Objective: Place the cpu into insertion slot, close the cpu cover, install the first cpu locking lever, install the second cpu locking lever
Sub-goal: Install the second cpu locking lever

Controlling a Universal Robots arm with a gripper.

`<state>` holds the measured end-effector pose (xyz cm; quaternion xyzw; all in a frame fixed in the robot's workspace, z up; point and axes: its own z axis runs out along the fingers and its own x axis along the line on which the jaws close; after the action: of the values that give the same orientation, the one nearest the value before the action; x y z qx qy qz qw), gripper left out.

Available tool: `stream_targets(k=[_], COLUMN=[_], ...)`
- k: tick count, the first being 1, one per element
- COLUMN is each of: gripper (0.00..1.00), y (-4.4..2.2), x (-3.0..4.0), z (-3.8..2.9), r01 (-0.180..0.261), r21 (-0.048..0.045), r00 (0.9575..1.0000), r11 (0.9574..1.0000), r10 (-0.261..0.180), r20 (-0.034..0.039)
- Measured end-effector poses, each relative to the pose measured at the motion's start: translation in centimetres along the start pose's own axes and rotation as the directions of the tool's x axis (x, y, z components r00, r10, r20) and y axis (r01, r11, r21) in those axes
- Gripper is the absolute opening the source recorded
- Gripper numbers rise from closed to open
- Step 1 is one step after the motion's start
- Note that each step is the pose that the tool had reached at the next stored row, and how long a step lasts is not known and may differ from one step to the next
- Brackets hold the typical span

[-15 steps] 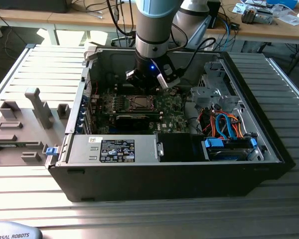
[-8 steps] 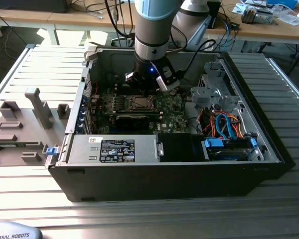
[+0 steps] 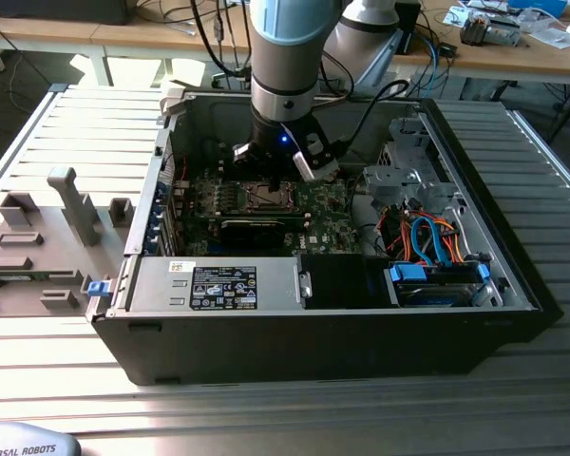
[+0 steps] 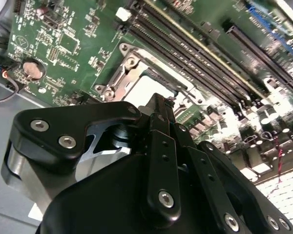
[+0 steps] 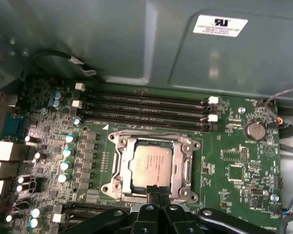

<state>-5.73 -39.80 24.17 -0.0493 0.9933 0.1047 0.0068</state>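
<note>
Already the cpu (image 5: 154, 163) sits flat in its socket in the middle of the green motherboard (image 5: 234, 165), and the silver cpu cover (image 5: 151, 168) lies down around it like a frame. So the first two steps look done, and the work now seems to be on a locking lever at the socket's edge. The black pincer (image 5: 157, 191) hangs right at the near edge of the cover, its fingers pressed close together with nothing big between them. I judge the next move calls for a careful push on a thin lever, staying off the chip. Long black memory slots (image 5: 146, 109) run just beside the socket. In the exterior view the arm (image 3: 285, 85) reaches down into the open computer case (image 3: 313, 323), which rests on a ribbed grey surface (image 3: 76, 133). White stickers carry print that is too small to make out.
</note>
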Motion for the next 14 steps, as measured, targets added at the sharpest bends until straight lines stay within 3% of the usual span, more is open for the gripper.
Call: stream_targets(k=[8, 9, 14], gripper=[0.11, 0.11, 0.11], y=[-1.97, -2.17, -2.18], x=[1.51, 2.12, 3.48], z=[-0.1, -0.03, 0.63], r01=[0.0, 0.0, 0.0], r21=[0.0, 0.0001, 0.0001], r00=[1.0, 1.0, 1.0], r11=[1.0, 1.0, 1.0], r10=[0.0, 0.0, 0.0], r20=[0.0001, 0.0, 0.0])
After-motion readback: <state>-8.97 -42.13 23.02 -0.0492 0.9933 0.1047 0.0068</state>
